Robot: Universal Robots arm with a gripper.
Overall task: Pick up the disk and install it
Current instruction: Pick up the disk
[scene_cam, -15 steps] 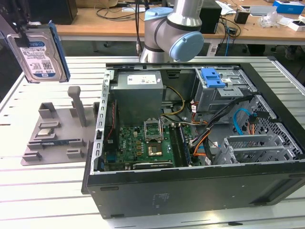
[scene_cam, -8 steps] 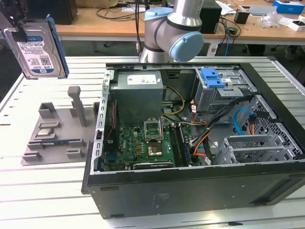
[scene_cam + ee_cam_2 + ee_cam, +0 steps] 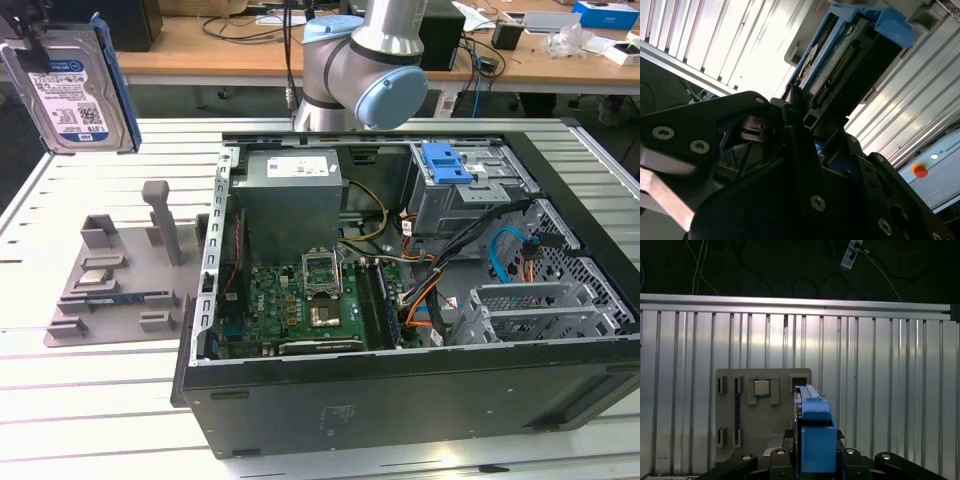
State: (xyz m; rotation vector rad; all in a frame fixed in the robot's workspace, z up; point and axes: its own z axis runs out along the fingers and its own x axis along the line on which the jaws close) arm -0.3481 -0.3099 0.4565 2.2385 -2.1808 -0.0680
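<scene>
The disk (image 3: 68,90) hangs in the air over the far part of the bench (image 3: 90,400), at the exterior view's left, well apart from the open case (image 3: 400,385). It is clear of the grey tray (image 3: 125,255) below it and touches nothing but the end effector (image 3: 814,452), which is closed on one short end of it. In the second wrist view the dark fingers (image 3: 795,102) clamp that end, just beside the connector edge.

The disk stands on edge. Its long axis runs nearly upright, leaning a little, and the free short end points down at the bench. The labelled face looks toward the exterior camera, with a blue rail (image 3: 112,80) along the side nearer the case. In the first wrist view the disk is edge-on, its blue rail reaching away from the end effector toward the tray.

The step in hand looks like the carry from the tray to the case. To do it well, the grip should stay firm and square, since only one end is held and the free end could swing. The path should pass above the case's wall, not through it. The long axis will likely need turning to match the drive cage (image 3: 470,200) beside the bare blue bracket (image 3: 447,163), so the rails meet their guides straight and do not jam. The loose cables (image 3: 440,265) near the cage are worth avoiding.
</scene>
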